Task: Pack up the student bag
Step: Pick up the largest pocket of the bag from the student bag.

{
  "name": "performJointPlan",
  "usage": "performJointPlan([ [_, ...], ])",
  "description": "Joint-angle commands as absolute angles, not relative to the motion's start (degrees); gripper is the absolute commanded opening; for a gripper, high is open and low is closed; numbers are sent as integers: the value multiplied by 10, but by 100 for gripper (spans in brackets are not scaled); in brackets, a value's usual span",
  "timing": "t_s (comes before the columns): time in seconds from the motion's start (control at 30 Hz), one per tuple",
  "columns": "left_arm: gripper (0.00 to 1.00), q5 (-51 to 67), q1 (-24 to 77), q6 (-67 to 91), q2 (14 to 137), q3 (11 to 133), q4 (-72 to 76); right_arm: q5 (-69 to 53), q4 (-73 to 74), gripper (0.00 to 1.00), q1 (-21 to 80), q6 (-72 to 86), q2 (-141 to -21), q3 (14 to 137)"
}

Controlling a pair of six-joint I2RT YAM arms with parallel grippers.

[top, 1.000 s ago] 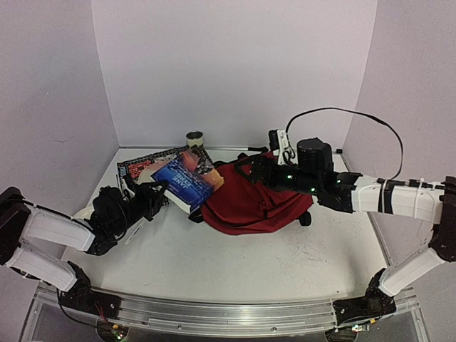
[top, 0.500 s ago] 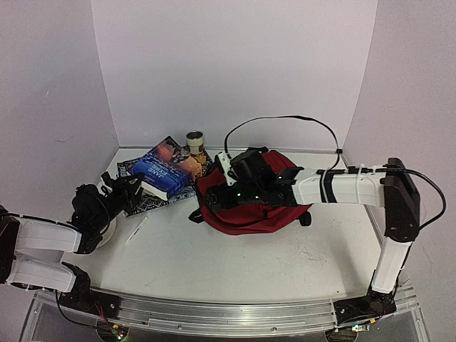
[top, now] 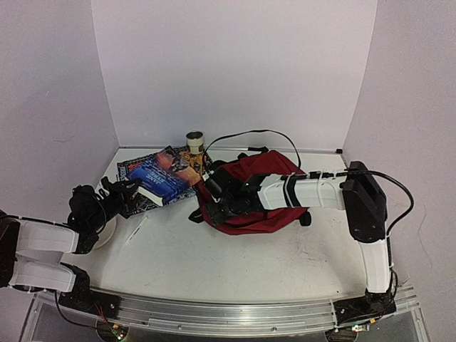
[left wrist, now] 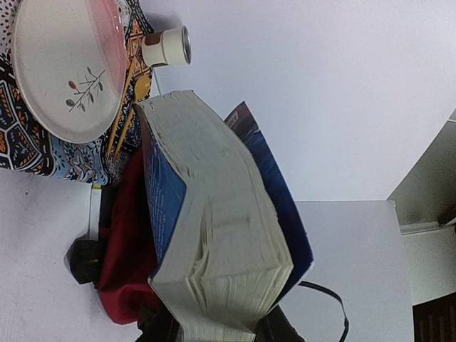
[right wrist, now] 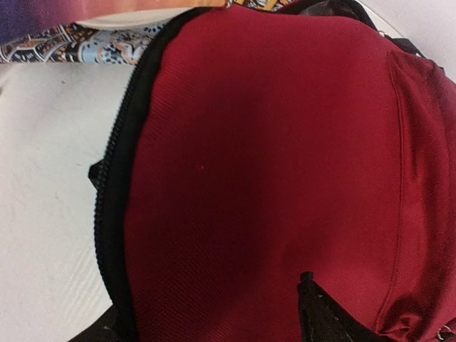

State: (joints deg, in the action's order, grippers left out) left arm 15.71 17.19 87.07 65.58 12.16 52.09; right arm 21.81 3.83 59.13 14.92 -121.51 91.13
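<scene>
The dark-red student bag (top: 246,217) lies at mid table, its black zipper (right wrist: 117,164) along the left end. My left gripper (top: 127,191) is shut on a thick blue-covered book (top: 160,178), held in the air left of the bag. In the left wrist view the book (left wrist: 214,228) fills the space between the jaws of the gripper (left wrist: 221,331), with the bag (left wrist: 125,242) beyond it. My right gripper (top: 214,199) reaches across the bag to its left end. In the right wrist view the gripper (right wrist: 214,320) is open, with red fabric (right wrist: 271,142) between its spread fingers (right wrist: 313,306).
A patterned mat (top: 132,169) lies at the back left with a white plate (left wrist: 64,64) and wooden chopsticks (left wrist: 132,92) on it. A small cup (top: 194,140) stands by the back wall. A white pen (top: 137,229) lies near the left arm. A black cable (top: 249,132) arches over the bag.
My right arm has swung left across the bag to its left end. My left arm has drawn back to the left with the book in it.
</scene>
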Motion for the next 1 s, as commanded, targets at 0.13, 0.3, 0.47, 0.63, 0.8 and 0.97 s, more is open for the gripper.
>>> performJointPlan([
  [0.13, 0, 238, 168, 888, 627, 158, 625, 272, 87, 27, 589, 154, -1126, 885],
  [0.3, 0, 284, 168, 905, 612, 155, 616, 285, 87, 13, 588, 158, -1062, 852],
  [0.47, 0, 325, 168, 927, 576, 141, 602, 274, 88, 10, 584, 155, -1010, 823],
  [0.63, 0, 373, 173, 948, 546, 136, 576, 274, 88, 0, 578, 170, -971, 789],
  [0.8, 0, 364, 230, 963, 536, 130, 559, 271, 85, 0, 577, 178, -937, 791],
  [0.97, 0, 315, 316, 949, 580, 145, 556, 277, 72, 0, 577, 183, -915, 805],
])
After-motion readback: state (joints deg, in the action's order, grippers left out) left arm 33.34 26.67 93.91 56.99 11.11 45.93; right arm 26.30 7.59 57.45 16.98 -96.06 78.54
